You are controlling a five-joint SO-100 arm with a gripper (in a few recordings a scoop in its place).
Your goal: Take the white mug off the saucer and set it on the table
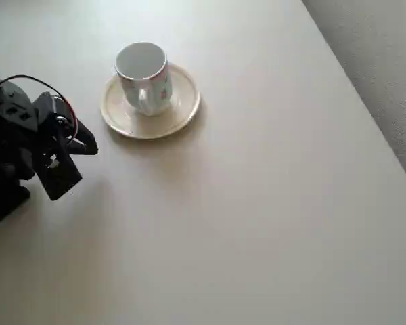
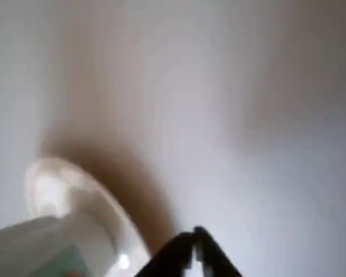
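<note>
The white mug (image 1: 142, 76) stands upright on the saucer (image 1: 183, 108) in the upper left part of the table (image 1: 243, 223) in the overhead view, its handle turned toward the picture's lower edge. My black gripper (image 1: 86, 143) hangs left of the saucer and apart from it, its tips pointing right. In the blurred wrist view the mug (image 2: 40, 248) and saucer (image 2: 75, 190) sit at the lower left, and the gripper (image 2: 194, 247) shows at the bottom with its tips meeting, shut on nothing.
The table's straight edge runs diagonally at the upper right of the overhead view, with grey wall (image 1: 386, 61) beyond it. The arm's black body (image 1: 13, 156) fills the left edge. Bare tabletop spreads right of and below the saucer.
</note>
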